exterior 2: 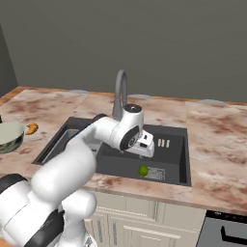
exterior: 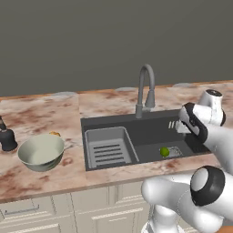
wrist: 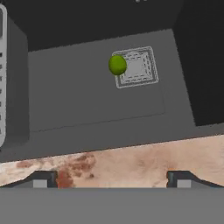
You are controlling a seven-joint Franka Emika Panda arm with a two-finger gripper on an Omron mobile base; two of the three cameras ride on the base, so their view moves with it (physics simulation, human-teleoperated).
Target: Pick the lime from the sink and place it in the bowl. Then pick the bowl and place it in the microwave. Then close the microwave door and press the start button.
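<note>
The lime [exterior: 164, 151] [exterior 2: 143, 171] [wrist: 117, 64] lies on the floor of the dark sink [exterior: 145, 132] [exterior 2: 185, 159] [wrist: 87, 96], touching the left edge of the square drain [wrist: 138, 66]. My gripper [exterior: 183, 124] [exterior 2: 147, 150] [wrist: 111, 181] hovers above the sink's front rim, pointing down into the basin. It is open, its fingertips [wrist: 41, 179] stand wide apart, and it holds nothing. The lime is well ahead of them and apart. The bowl [exterior: 42, 152] [exterior 2: 9, 136] stands empty on the counter left of the sink. The microwave and its door are out of view.
A curved grey faucet [exterior: 145, 86] [exterior 2: 120, 91] rises behind the basin. A ribbed drain tray [exterior: 109, 148] fills the sink's left half. A dark grinder [exterior: 7, 139] and a small orange item [exterior: 54, 134] [exterior 2: 32, 128] sit near the bowl. A dishwasher corner [exterior 2: 226, 229] shows at lower right.
</note>
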